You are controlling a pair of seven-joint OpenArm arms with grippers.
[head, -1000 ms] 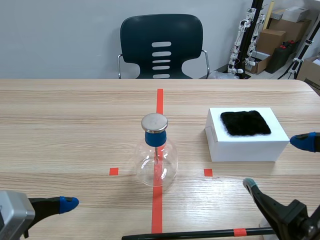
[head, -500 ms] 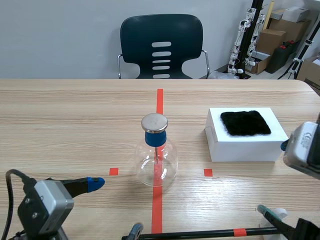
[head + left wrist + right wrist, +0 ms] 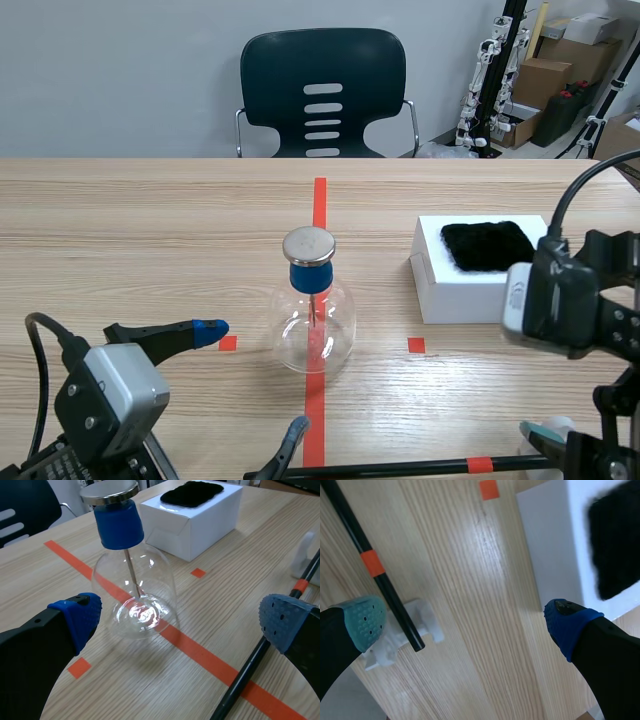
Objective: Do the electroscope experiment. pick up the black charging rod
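Change: both arms have swung in over the near edge. The right arm (image 3: 560, 305) now hides part of the white box (image 3: 465, 285), and the left arm (image 3: 110, 400) has pushed toward the centre tape.
Bench (image 3: 150, 220): carries all of it.
White box: holds the black fur patch (image 3: 485, 245), likely parked for rubbing later.
Flask electroscope (image 3: 313, 320): upright on the tape, apart from the rod.
Black charging rod (image 3: 400, 467): flat along the bench's near edge, with one end propped on a small white rest (image 3: 427, 622), probably for finger room.
Left jaws: released wide; the rod crosses just inside one pad (image 3: 282, 625).
Right jaws: released; the propped end lies between them, beside the teal pad (image 3: 365, 620).
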